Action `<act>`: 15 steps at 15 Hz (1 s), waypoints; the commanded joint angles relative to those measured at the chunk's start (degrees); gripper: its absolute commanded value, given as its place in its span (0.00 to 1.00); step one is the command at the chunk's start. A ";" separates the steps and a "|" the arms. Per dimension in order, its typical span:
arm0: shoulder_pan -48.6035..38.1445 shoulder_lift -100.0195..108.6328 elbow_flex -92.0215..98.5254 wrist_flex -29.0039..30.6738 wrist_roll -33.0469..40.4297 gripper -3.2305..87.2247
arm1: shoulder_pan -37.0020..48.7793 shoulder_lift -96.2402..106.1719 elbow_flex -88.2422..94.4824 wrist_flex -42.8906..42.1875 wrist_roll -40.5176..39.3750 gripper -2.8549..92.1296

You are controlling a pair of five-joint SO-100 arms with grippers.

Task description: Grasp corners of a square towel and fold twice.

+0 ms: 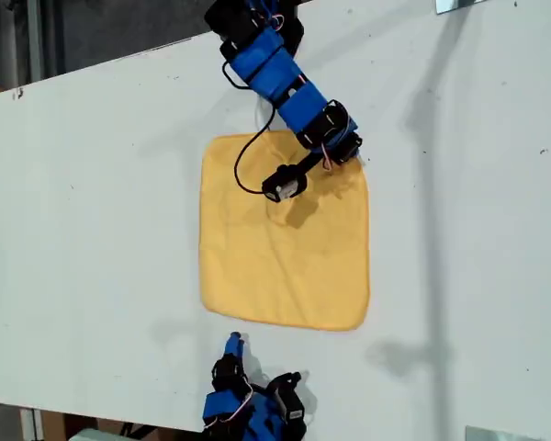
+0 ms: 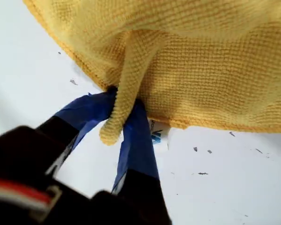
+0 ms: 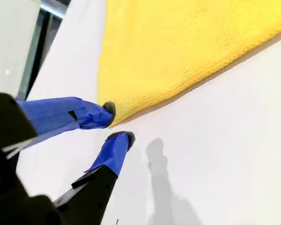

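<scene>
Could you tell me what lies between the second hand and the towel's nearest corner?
Nothing: the second wrist view shows my second hand open beside the towel, with only bare white table by its fingertips.

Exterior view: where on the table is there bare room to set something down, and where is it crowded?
The white table is bare on the exterior view's left of the towel, and bare again on its right. Crowded: the towel's top edge, where my first gripper pinches a corner, and the strip below its bottom edge, where my second gripper waits open at another corner.
</scene>
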State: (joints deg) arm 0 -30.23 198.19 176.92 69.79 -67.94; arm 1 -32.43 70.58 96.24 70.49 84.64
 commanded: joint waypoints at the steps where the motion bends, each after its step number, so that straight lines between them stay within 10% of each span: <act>1: 8.09 -3.34 -3.52 -5.10 -4.31 0.08 | 1.05 0.09 0.53 0.70 -0.62 0.03; 7: 23.64 -73.39 -51.06 -6.68 -9.14 0.09 | 2.29 -1.41 0.70 0.53 -1.58 0.03; 13: 54.32 -107.67 -78.22 11.51 -43.59 0.18 | 0.26 -3.52 0.79 -0.35 0.35 0.03; 15: 59.24 -109.51 -80.07 8.44 -54.40 0.19 | 0.62 -4.31 0.79 -0.70 0.09 0.03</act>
State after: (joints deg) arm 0 26.02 89.12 100.46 79.98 -115.49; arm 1 -31.82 67.50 96.42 70.22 84.46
